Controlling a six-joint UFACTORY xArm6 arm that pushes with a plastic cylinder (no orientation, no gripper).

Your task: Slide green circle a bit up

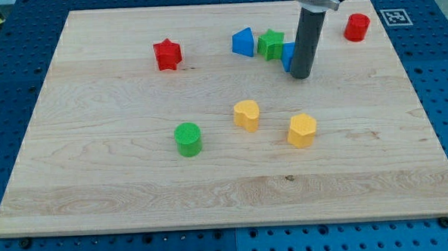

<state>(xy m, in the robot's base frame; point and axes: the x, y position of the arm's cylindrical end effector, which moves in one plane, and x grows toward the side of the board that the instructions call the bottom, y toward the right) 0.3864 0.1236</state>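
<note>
The green circle [187, 138] stands on the wooden board [98, 184], left of centre and toward the view's bottom. My tip [300, 76] is down on the board at the upper right, far from the green circle, up and to its right. The rod partly hides a blue block [288, 56] just behind it. A green star [270, 43] and a blue triangle-like block [243, 43] sit to the left of the rod.
A yellow heart-like block [246, 115] lies right of the green circle and a yellow hexagon [301, 130] further right. A red star [166, 54] is at the upper left. A red cylinder-like block [357, 27] is at the upper right.
</note>
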